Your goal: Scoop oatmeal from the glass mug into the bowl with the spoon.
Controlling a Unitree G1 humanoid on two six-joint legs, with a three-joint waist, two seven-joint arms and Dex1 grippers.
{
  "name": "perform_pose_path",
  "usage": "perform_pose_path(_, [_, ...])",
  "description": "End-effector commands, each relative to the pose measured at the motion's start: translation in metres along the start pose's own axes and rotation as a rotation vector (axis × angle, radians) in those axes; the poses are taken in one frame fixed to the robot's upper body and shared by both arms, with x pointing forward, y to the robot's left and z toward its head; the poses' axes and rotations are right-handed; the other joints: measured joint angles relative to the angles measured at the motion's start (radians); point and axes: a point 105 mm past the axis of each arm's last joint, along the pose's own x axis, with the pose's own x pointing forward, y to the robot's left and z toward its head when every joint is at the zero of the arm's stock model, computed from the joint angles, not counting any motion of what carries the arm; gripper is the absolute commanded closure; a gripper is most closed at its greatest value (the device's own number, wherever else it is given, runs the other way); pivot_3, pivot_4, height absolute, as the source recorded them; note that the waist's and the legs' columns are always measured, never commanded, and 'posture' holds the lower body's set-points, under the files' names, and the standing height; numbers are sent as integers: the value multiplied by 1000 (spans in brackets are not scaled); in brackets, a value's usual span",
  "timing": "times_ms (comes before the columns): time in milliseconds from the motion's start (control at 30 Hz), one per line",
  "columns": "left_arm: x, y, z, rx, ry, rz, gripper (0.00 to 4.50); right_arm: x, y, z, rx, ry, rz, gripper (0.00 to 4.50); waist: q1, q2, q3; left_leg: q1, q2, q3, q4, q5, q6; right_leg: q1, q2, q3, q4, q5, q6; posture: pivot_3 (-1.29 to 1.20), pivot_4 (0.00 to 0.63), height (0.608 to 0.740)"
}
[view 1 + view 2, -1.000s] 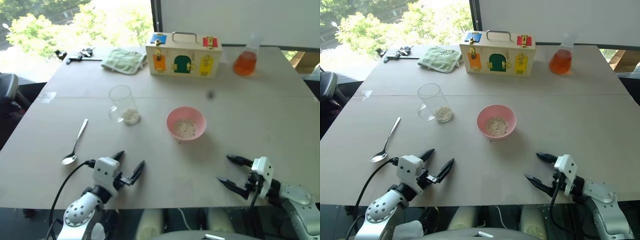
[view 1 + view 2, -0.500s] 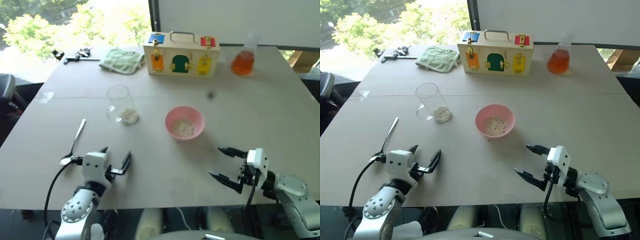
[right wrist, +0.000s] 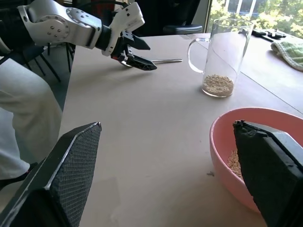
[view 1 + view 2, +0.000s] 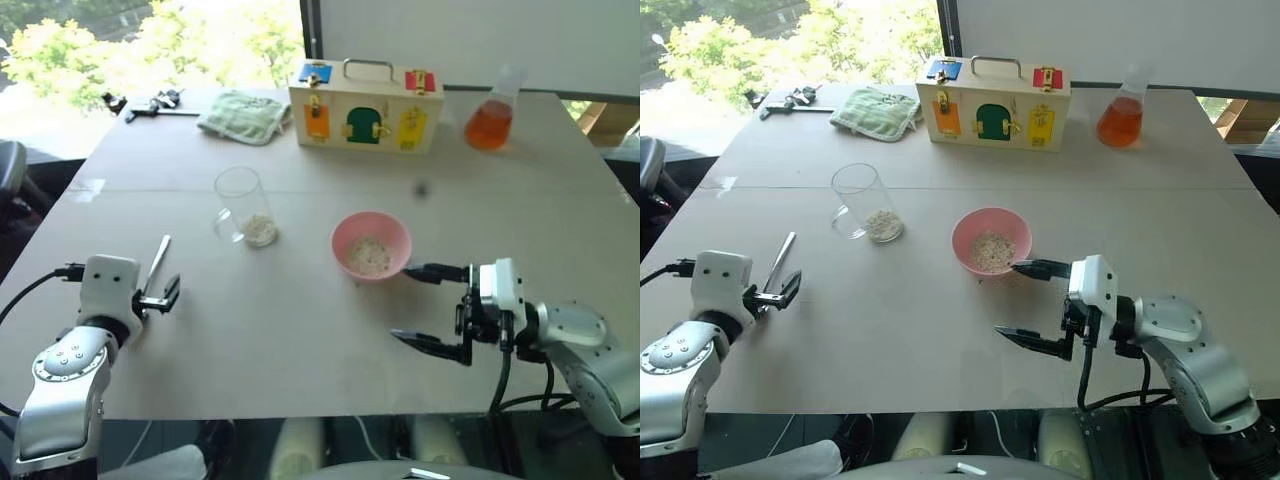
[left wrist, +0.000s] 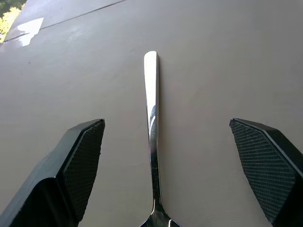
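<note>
Judged by the layout, barely begun: spoon not yet picked up, no scoop in progress.

Tabletop (image 4: 520, 200): wide, pale, carrying everything. At the far edge, a wooden latch box (image 4: 366, 108), a green cloth (image 4: 243, 116) and a flask of orange liquid (image 4: 490, 122), none of them part of the job.

Right gripper (image 4: 1030, 305): fingers spread wide, empty, hovering just beside the near right side of the bowl; whether one fingertip touches the rim cannot be told.

Left gripper (image 5: 168, 156): fingers spread wide, empty, hanging low over the spoon with the handle running between them, neither pad touching metal in the wrist view.

Bowl (image 4: 371, 243): pink, near the middle of the tabletop, already holding a small patch of oatmeal (image 4: 369, 257) in its bottom.

Glass mug (image 4: 243, 207): upright, to the left of the bowl and a little farther back, with a shallow layer of flakes left at its base, so more remains to move.

Spoon (image 4: 157, 265): flat on the tabletop near the left edge, well apart from the mug, handle pointing away from the robot.

Left to do: close on the handle, lift, dip into the mug, carry across, tip into the bowl. Likely awkward point: a thin handle lying flat, hard to pinch off the surface.
</note>
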Motion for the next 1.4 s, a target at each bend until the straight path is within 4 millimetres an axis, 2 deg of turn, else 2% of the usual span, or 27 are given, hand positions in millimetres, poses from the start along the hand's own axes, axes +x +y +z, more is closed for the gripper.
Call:
perform_pose_path(33, [3,1,-2,19,30,3,50,4,3,12,-52,-24,32,0,0,0,0,0,0,0,0,0,0,0,0,0,0,0,0,0,150,740])
perform_pose_path(233, [10,-4,-10,5,87,-6,50,4,2,11,-61,-23,31,0,1,1,0,1,0,0,0,0,0,0,-1,0,1,0,0,0,150,740])
perform_pose_path(533, [-2,16,-35,-326,136,33,50,2,1,4,-66,-20,14,0,-6,1,0,2,0,0,0,0,-1,1,-1,1,2,0,0,0,150,740])
perform_pose_path(800, [-1,23,-61,-295,194,-10,50,3,-2,3,-69,-24,12,0,-22,4,-2,4,0,1,0,1,-1,1,-1,1,3,0,0,0,150,740])
perform_pose_path(833, [0,24,-62,-295,193,-13,580,3,-2,3,-69,-24,12,0,-24,5,-2,4,0,1,0,1,-1,1,-1,1,3,0,0,0,150,740])
perform_pose_path(867, [0,25,-62,-297,190,-13,784,3,-2,3,-68,-25,11,0,-26,5,-3,4,0,1,0,1,-1,1,-1,1,4,0,0,0,150,740])
perform_pose_path(967, [1,25,-63,-286,188,-22,2094,4,-2,3,-67,-29,9,0,-29,7,-3,5,1,2,0,1,-1,1,-1,2,4,0,0,0,150,740])
perform_pose_path(1000, [1,26,-63,-284,188,-23,2700,4,-1,3,-67,-30,9,0,-29,7,-4,5,1,2,-1,1,-1,1,0,3,4,0,0,0,150,740])
perform_pose_path(1100, [-2,25,-67,-282,196,-24,4040,5,-2,3,-66,-34,3,0,-29,8,-4,5,1,2,-1,1,-1,0,-1,3,4,0,0,0,150,740])
perform_pose_path(1167, [-4,26,-70,-283,201,-19,4446,5,-3,3,-65,-37,-4,0,-29,8,-4,5,1,3,-1,1,-1,0,-1,4,4,0,0,0,150,740])
perform_pose_path(1300, [-10,31,-70,-293,178,-2,4446,5,-4,4,-64,-44,-10,0,-32,9,-4,5,1,5,-1,0,-1,-1,-2,6,4,0,0,0,150,740])
perform_pose_path(1400, [-15,26,-50,-328,36,-64,4446,6,-4,5,-60,-51,-12,0,-33,9,-4,6,1,6,-2,0,-1,-1,-2,7,4,0,0,0,150,740])
